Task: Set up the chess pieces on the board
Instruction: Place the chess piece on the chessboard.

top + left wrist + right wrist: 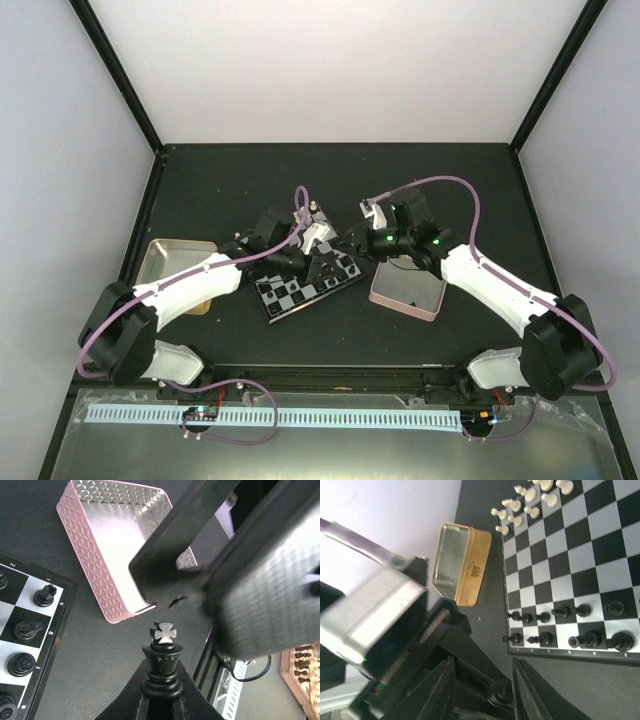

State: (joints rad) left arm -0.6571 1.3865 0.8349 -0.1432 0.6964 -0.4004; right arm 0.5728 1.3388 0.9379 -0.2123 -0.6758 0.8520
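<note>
- Step in hand, by the look of it: passing a black king from one arm to the other, in the air just off the edge of the board, above the bare desk and near the pink tray.
- Left gripper: shut tight on the king's lower body, piece upright, cross on top.
- Right gripper: partly open, fingers apart with the king in line between them, no contact showing, nothing held.
- On the board: white pieces gathered at one end, black pieces in two rows at the other, some squares among them bare. Tan tin lying just beside the board.
- Next, as a judgement: draw the right gripper away without brushing the cross, then carry the king to its bare back-row square, lower it straight, and let go only once the base sits flat.
- Care needed there: neighbouring pieces close by and easy to knock over.
</note>
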